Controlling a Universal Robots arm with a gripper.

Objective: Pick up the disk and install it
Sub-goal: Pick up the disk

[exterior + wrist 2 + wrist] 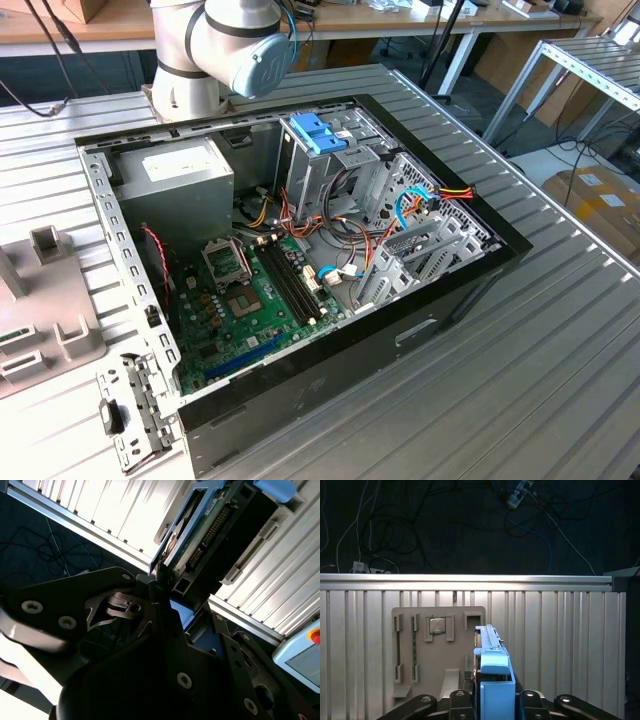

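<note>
One hand (494, 697) is clamped narrow on the disk (492, 667), held edge-on with its blue end piece between the fingers. Ribbed desk (560, 645) and beige fixture (435, 645) lie behind. Second wrist view adds the disk's green board face. Exterior view: open computer case (330, 370), power-supply box (175, 185) with white sticker, print too small to read.

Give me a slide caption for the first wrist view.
Gripper shut on the disk, held edge-on at its blue end, with a grey fixture tray and the ribbed metal table beyond.
</note>
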